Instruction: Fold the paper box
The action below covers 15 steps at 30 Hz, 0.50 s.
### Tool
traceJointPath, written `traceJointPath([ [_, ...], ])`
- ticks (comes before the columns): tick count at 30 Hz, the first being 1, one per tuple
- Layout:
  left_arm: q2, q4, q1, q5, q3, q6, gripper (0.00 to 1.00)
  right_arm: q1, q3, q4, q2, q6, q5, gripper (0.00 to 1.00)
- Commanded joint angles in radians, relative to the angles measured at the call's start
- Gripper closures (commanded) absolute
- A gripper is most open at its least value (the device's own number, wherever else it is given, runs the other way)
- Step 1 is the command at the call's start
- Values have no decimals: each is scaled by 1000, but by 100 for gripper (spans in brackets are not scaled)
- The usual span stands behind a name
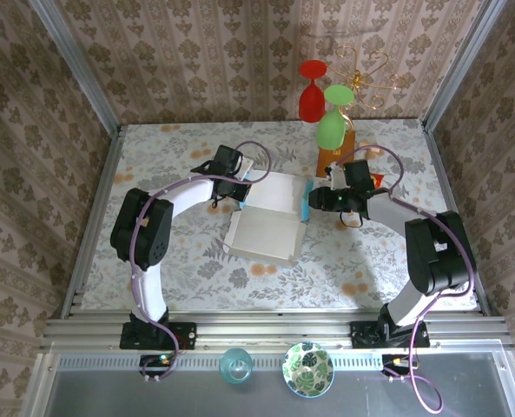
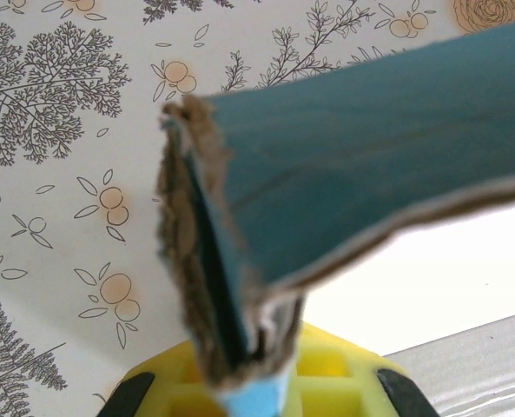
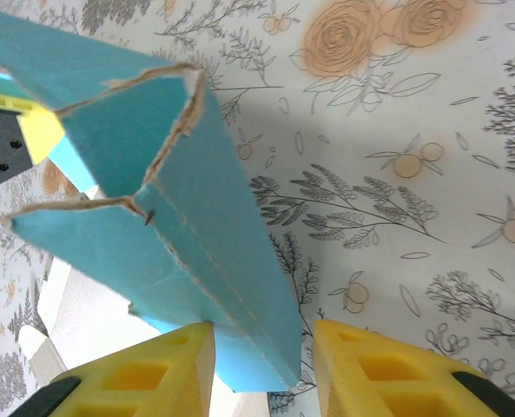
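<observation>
Sky-blue cardboard with a white inside, the paper box (image 1: pixel 266 228) lies in the middle of the flower-patterned table (image 1: pixel 179 261), between the two grippers. From above it reads as two white panels joined at a crease, with thin blue strips showing at its far-left corner and along its right edge.

The left arm rises from its base, bends at the elbow and runs its forearm rightward and low across the table, so the left gripper (image 1: pixel 240 180) meets the box's far-left corner. In the left wrist view this gripper (image 2: pixel 253 382) is clamped tight on the paper box (image 2: pixel 353 165). A doubled-over flap with a rough, fuzzy brown cut edge stands pinched between the yellow pads (image 2: pixel 326 373), and a broad blue panel sweeps up and to the right from the pinch.

The right arm mirrors it, elbow out to the right and forearm pointing left, with the right gripper (image 1: pixel 320 200) at the box's right edge. In the right wrist view the box (image 3: pixel 196 234) shows a raised blue side wall folded into a hollow corner with frayed brownish edges and parallel crease lines. That wall passes between the right gripper's (image 3: pixel 261 365) yellow fingers (image 3: pixel 144 378), which stand fairly narrow. One finger lies against the cardboard, and a sliver of tablecloth shows beside the other. They do not pinch the wall yet.
</observation>
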Motion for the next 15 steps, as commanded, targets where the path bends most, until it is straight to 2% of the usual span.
traceJointPath([
  [1,49,-67,-2,-22,-23,17,100,26,30,-21,15,-37,11,64],
  [15,60,-67,-17,-21,-7,30,100,60,104,-46,70,-50,98,66],
])
